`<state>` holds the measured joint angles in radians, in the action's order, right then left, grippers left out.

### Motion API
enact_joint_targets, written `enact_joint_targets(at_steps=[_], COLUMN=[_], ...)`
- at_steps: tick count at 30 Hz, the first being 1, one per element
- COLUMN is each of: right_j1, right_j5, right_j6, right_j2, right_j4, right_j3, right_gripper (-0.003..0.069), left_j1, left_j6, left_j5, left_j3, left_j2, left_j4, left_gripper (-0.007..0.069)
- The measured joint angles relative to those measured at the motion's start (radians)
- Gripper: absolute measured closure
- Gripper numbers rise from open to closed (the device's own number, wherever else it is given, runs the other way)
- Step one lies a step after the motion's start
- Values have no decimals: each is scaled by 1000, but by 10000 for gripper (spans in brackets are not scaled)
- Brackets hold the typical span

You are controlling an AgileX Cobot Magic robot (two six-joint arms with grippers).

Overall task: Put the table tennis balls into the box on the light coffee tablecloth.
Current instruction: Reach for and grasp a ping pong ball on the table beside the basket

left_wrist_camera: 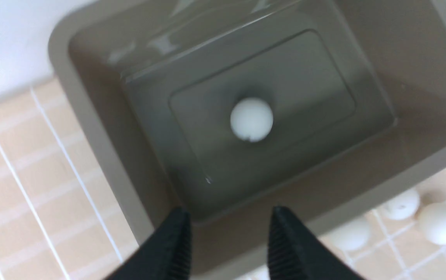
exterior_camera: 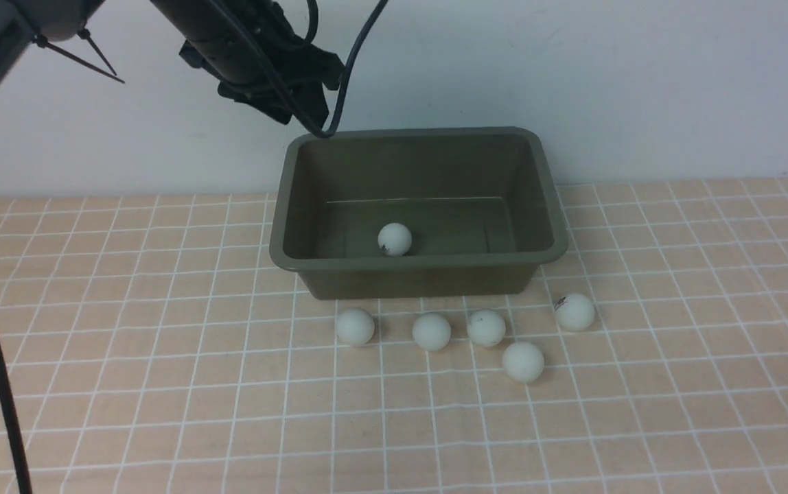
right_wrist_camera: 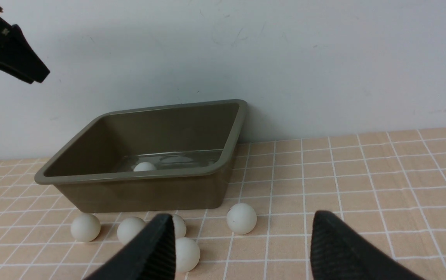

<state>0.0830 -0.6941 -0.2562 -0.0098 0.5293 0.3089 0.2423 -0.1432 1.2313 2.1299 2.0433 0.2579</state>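
Backdrop: plain pale wall [exterior_camera: 641, 82], bare, close behind the whole scene.
Surface: light coffee tablecloth [exterior_camera: 160, 384], peach-tan with a thin white grid, lying flat. Probably soft enough to slow a rolling ball, not to stop one.
Container: box [exterior_camera: 421, 263], olive green, at 12 o'clock of the cloth with its back up by the wall. Open top, glossy sloping sides.
Scoreboard: one of six table tennis balls home, by the look of it. Ball inside [exterior_camera: 394, 239] sits on the box floor, toward 7 o'clock of its middle.
Loose five: row of three [exterior_camera: 431, 331] on the cloth just off the near wall at 6 o'clock of the box, close together yet apart. Fourth ball [exterior_camera: 574, 311] at 5 o'clock by the corner. Fifth ball [exterior_camera: 523, 361] farther out, between the row and the fourth.
Handling: likely feather-light, with a thin stiff shell, smooth all round. Prone to roll at a nudge and squirt from an off-centre pinch. Best taken from straight above, across the widest middle, with a gentle squeeze.
Left gripper [left_wrist_camera: 229, 212]: high at 11 o'clock of the box, looking down into it. Jaws apart, nothing between, released.
Right gripper [right_wrist_camera: 242, 218]: out of the front view. Jaws spread wide and empty, high over the cloth, facing the loose five.
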Motion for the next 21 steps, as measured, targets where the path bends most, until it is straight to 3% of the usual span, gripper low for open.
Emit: enact_joint_targets(at_steps=[4, 8, 15, 21], right_j1=[0, 0, 0, 0], right_j5=[0, 0, 0, 0], right_j6=[0, 0, 0, 0], right_j2=[0, 0, 0, 0], right_j4=[0, 0, -1, -1], right_j3=[0, 0, 0, 0], right_gripper=[232, 242, 251, 252], left_j1=[16, 56, 111, 117], left_j6=[31, -20, -123, -230], left_j5=[-1, -1, -2, -82], left_j3=[-169, -434, -719, -784], left_j2=[-76, -189, -278, -279], left_j4=[38, 69, 79, 130], left_gripper=[502, 524, 526, 489])
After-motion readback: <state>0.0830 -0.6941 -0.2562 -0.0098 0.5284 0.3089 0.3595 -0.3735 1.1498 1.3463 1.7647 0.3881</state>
